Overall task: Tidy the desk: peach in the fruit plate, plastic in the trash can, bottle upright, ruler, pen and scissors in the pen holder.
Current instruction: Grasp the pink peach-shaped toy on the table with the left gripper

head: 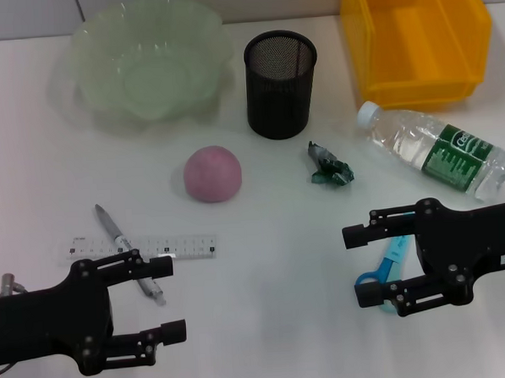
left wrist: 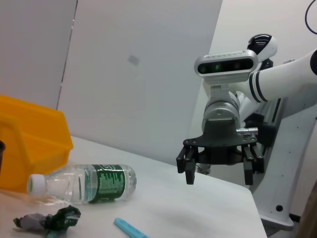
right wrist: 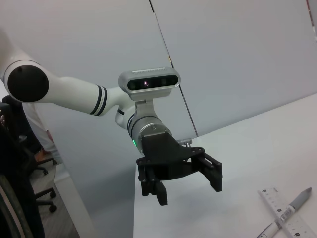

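A pink peach [head: 212, 173] lies mid-table, in front of the green glass fruit plate [head: 144, 68] and the black mesh pen holder [head: 281, 84]. Crumpled green plastic [head: 329, 165] rests beside the clear bottle [head: 437, 150], which lies on its side below the yellow trash can [head: 418, 36]. A grey pen [head: 118, 238] crosses the ruler [head: 188, 246]. My left gripper [head: 173, 298] stands open just in front of them, its upper finger over the ruler's middle. The blue scissors [head: 395, 251] lie on the table below my open right gripper [head: 356, 265]. Neither gripper holds anything.
The left wrist view looks across at the right gripper [left wrist: 218, 176], the bottle [left wrist: 84, 183], the plastic [left wrist: 47, 220] and a blue scissors tip [left wrist: 131, 229]. The right wrist view faces the left gripper [right wrist: 189, 191], the ruler [right wrist: 275, 198] and the pen [right wrist: 297, 202].
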Controlling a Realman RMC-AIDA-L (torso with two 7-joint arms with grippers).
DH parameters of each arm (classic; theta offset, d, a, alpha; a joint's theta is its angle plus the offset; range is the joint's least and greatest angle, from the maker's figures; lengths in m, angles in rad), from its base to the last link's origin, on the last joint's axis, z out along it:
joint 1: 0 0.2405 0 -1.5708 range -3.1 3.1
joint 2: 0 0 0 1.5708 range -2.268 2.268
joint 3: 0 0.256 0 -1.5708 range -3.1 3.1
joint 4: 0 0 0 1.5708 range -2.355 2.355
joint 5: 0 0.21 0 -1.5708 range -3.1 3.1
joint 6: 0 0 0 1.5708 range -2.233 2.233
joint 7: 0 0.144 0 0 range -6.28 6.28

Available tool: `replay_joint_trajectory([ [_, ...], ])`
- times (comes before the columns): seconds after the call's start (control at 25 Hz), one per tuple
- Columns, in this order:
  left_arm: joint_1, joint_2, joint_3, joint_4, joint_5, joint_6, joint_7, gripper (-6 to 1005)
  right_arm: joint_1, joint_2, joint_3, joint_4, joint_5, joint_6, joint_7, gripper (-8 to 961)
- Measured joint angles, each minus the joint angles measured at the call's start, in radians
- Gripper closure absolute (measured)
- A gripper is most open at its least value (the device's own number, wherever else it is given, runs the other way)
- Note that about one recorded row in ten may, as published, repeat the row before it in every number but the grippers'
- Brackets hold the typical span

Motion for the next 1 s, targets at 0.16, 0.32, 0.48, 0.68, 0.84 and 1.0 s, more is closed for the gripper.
replay_joint_trajectory([
  [0.16, -0.001, -0.001, -0.005, 0.0, 0.0, 0.0, 0.0, 204, 0.002, 0.0, 0.0, 0.0, 0.0, 0.0, -0.003, 212],
  [0.32, -0.002, -0.001, -0.007, 0.0, 0.001, -0.001, 0.0, 204, 0.002, 0.0, 0.0, 0.0, 0.001, 0.001, -0.008, 212],
  [0.48, -0.005, -0.004, -0.017, 0.0, 0.002, 0.001, 0.0, 204, 0.0, 0.0, 0.0, 0.012, 0.009, 0.001, -0.022, 212],
  [0.68, -0.01, -0.011, -0.028, 0.003, 0.002, -0.006, 0.0, 203, -0.011, -0.003, 0.005, 0.051, 0.038, 0.003, -0.066, 212],
  [0.84, -0.02, -0.023, -0.072, 0.006, -0.001, -0.002, -0.003, 203, -0.031, -0.003, 0.014, 0.1, 0.055, 0.013, -0.118, 212],
  [1.0, -0.047, -0.067, -0.16, 0.049, -0.003, -0.014, -0.084, 203, -0.096, -0.004, 0.014, 0.159, 0.134, 0.043, -0.209, 212],
])
